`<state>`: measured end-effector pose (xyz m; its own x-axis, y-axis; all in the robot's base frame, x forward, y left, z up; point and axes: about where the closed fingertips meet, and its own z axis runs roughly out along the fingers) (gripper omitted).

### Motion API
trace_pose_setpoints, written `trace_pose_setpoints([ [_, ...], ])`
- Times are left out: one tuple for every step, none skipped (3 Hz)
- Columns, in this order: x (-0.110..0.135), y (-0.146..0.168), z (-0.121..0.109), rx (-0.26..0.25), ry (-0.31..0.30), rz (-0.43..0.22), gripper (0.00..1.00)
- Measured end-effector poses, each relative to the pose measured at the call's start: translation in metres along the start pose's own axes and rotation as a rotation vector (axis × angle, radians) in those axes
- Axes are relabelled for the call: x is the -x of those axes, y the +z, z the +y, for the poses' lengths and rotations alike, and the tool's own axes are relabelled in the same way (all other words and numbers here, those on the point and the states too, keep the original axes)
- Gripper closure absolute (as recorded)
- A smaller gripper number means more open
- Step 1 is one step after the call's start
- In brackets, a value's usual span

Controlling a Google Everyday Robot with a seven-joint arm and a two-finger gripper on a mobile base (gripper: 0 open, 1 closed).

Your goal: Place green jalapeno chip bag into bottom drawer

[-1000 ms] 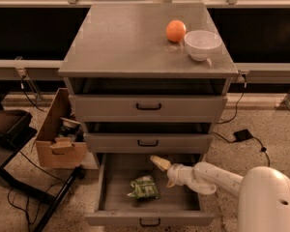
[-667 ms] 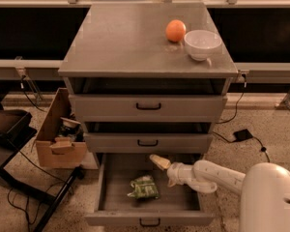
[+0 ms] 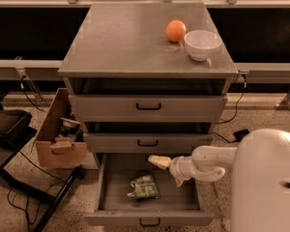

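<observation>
The green jalapeno chip bag (image 3: pixel 143 187) lies flat on the floor of the bottom drawer (image 3: pixel 150 220), which is pulled out below the two upper drawers. My gripper (image 3: pixel 168 171) hangs over the open drawer, just above and to the right of the bag, and does not touch it. Its fingers are spread: one cream fingertip (image 3: pixel 158 161) points left and the other points down. The gripper holds nothing.
An orange (image 3: pixel 175 31) and a white bowl (image 3: pixel 202 44) stand on the cabinet top (image 3: pixel 121 42). An open cardboard box (image 3: pixel 60 139) sits on the floor to the left, beside a black stand with cables. My white body (image 3: pixel 268 182) fills the lower right.
</observation>
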<state>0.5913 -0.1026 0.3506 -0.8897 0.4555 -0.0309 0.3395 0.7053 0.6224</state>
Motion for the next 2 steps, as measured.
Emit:
trace_pose_setpoints([
  [-0.027,-0.049,0.006,-0.143,-0.02,0.072,0.0],
  [-0.062,-0.131,0.009,-0.219,-0.009,0.037,0.0],
])
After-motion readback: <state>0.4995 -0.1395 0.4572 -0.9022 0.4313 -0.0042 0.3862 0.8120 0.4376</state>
